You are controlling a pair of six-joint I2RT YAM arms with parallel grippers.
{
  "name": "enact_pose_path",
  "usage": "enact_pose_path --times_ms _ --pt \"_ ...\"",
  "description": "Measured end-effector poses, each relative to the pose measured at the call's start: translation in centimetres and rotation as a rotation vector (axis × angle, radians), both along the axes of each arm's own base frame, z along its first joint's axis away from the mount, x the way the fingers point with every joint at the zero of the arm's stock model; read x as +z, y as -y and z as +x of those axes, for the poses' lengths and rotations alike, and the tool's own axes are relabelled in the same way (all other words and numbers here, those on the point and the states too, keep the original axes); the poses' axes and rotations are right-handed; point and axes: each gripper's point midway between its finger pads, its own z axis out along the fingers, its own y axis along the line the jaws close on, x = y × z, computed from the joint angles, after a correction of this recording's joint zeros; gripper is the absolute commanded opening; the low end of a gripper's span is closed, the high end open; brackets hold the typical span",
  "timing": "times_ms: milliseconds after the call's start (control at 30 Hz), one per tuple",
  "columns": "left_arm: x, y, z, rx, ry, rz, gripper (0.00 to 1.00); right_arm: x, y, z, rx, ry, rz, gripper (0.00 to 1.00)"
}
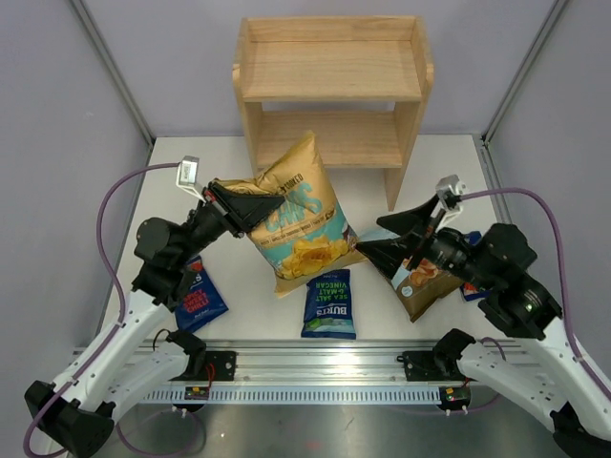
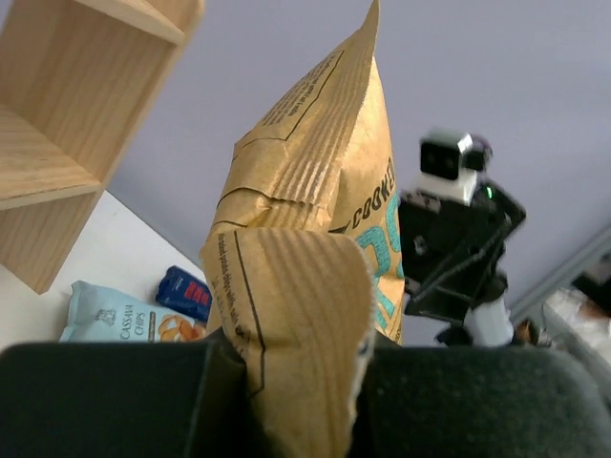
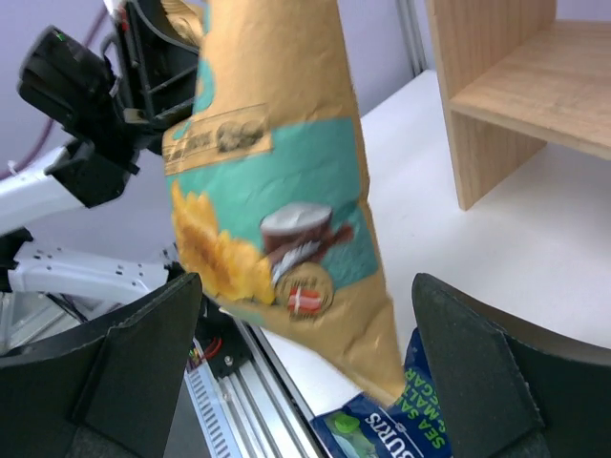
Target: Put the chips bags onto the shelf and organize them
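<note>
L fingers (image 2: pixel 105 401) pinched on yellow chips bag (image 1: pixel 298 224) crimped edge, mid-frame, just below shelf (image 1: pixel 329 72). R fingers (image 3: pixel 124 372) wide open, empty, flanking its lower corner. Rec: keep bag upright, back R off, feed it in w/o snagging side panels.

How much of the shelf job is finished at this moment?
Nothing is done: the shelf holds no bag. In hand: the left pincer grips the yellow bag by its edge; the right pincer stands open beside it. Left: the Cassava bag and three Burts bags lie on the table.
</note>
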Motion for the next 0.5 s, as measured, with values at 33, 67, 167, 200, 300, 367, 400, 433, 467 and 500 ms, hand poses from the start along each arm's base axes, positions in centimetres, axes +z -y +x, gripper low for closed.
enact_pose_path --times_ms 33,67,167,200,300,367,400,433,467,500 --pt "0.2 -0.3 0.5 0.026 -0.037 -0.032 0.00 0.4 0.6 -0.3 -0.018 0.007 0.027 0.99" --pt "0.2 -0.6 0.9 0.051 -0.071 -0.060 0.00 0.8 1.1 -0.7 -0.027 0.013 0.053 0.99" --pt "-0.1 -1.5 2.4 0.115 -0.183 -0.148 0.00 1.4 1.3 -1.3 -0.021 0.012 0.142 0.99" --pt "-0.3 -1.8 2.9 0.133 -0.220 -0.181 0.00 1.3 1.1 -1.3 -0.017 0.001 0.171 0.98" --pt "-1.0 -2.6 4.2 0.179 -0.324 -0.275 0.00 -0.4 0.1 -0.8 0.001 -0.074 0.226 0.99" --pt "-1.3 -3.1 4.9 0.204 -0.375 -0.329 0.00 -1.2 -0.8 -0.5 0.027 -0.114 0.271 1.00" --pt "-1.3 -3.5 5.1 0.221 -0.392 -0.357 0.00 -1.5 -1.1 -0.4 0.037 -0.129 0.287 0.99" --pt "-1.0 -3.9 5.3 0.240 -0.406 -0.391 0.00 -1.8 -1.6 -0.3 0.055 -0.152 0.311 0.99" --pt "-0.7 -4.2 5.4 0.250 -0.409 -0.414 0.00 -1.9 -1.9 -0.2 0.067 -0.164 0.324 0.99" --pt "-0.2 -4.6 5.3 0.257 -0.411 -0.445 0.00 -1.9 -2.4 0.0 0.081 -0.179 0.342 0.99"
